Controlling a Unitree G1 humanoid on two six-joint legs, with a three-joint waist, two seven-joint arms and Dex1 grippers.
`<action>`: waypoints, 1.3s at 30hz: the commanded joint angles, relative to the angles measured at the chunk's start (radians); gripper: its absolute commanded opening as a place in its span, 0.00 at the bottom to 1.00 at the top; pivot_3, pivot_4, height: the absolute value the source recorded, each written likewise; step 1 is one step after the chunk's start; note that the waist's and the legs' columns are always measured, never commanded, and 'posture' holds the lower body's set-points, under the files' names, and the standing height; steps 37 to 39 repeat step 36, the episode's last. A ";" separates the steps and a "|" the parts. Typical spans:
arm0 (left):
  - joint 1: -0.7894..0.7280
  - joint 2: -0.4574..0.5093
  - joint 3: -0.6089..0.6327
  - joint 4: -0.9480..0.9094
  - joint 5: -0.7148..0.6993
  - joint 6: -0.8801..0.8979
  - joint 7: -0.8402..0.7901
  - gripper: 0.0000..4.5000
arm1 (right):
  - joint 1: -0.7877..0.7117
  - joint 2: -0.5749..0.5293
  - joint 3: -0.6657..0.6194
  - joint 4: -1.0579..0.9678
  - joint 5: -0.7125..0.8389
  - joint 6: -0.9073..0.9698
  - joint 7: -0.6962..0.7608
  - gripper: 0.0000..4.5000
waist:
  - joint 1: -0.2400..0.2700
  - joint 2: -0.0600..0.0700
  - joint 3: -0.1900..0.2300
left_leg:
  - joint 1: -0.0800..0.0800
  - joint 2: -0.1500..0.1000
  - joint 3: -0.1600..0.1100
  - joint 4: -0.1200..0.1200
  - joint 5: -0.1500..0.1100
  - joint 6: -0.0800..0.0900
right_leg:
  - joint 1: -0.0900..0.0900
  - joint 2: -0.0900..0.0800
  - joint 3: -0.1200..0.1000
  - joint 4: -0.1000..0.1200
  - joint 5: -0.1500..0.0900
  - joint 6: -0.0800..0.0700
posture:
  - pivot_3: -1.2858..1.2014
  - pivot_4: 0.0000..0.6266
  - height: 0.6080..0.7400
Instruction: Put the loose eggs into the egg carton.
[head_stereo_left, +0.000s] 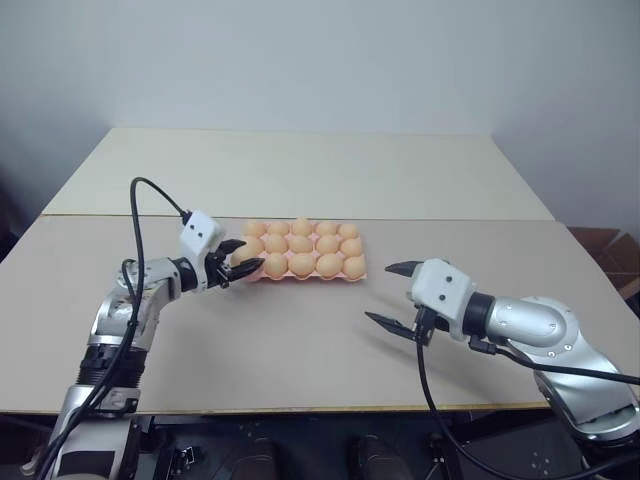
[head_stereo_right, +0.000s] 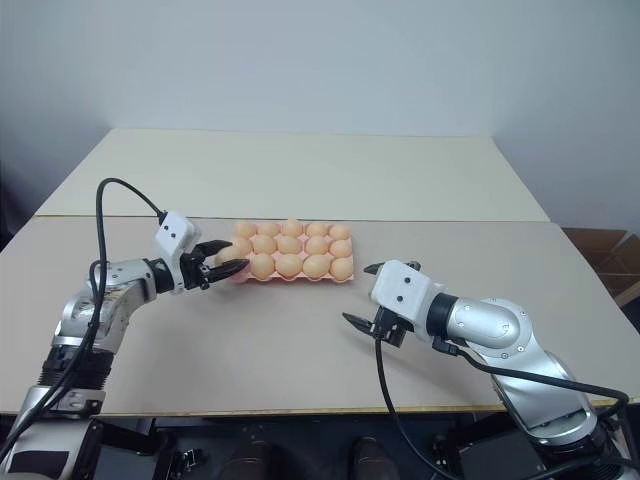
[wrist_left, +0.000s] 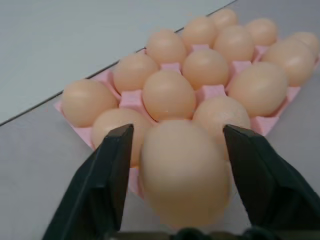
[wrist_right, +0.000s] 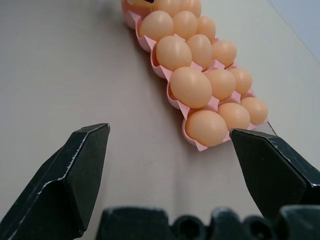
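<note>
The pink egg carton (head_stereo_left: 306, 277) lies mid-table with several pale orange eggs (head_stereo_left: 301, 245) in its cups. My left gripper (head_stereo_left: 245, 257) is at the carton's near left corner. In the left wrist view its fingers (wrist_left: 112, 165) stand open on either side of one egg (wrist_left: 185, 175), with a slim gap showing beside the egg. That egg sits at the corner of the carton (wrist_left: 131, 98); I cannot tell how deep it rests in a cup. My right gripper (head_stereo_left: 378, 292) hovers open and empty over bare table, right of the carton (wrist_right: 200, 146) and nearer to me.
The beige table (head_stereo_left: 300, 350) has a seam (head_stereo_left: 450, 219) running across behind the carton, and a paler table half lies beyond it. A white wall stands at the back. A black cable (head_stereo_left: 140, 230) loops up from my left arm.
</note>
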 joint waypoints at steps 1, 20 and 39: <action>-0.017 0.003 0.020 -0.022 0.008 -0.039 0.011 0.98 | -0.007 -0.001 -0.027 -0.020 -0.004 -0.023 -0.009 1.00 | 0.000 0.000 0.000 | 0.000 0.000 0.000 0.000 0.000 0.000 | 0.000 0.000 0.000 0.000 0.000 0.000 | 0.52 0.24 1.00; 0.623 0.446 0.516 -0.554 -0.251 0.144 -0.334 0.99 | 0.114 -0.184 -0.418 -0.078 0.280 0.000 0.259 1.00 | -0.015 0.001 0.000 | 0.000 0.001 0.000 -0.001 0.000 0.000 | -0.001 -0.001 -0.001 -0.001 -0.005 -0.006 | 0.52 0.24 1.00; 0.629 0.499 0.600 -0.581 -0.333 0.300 -0.314 0.99 | 0.247 -0.261 -0.493 -0.029 0.262 -0.096 0.330 1.00 | 0.000 0.001 0.001 | 0.001 0.001 0.001 -0.002 -0.001 -0.001 | -0.001 -0.002 0.000 -0.002 -0.005 -0.006 | 0.52 0.24 1.00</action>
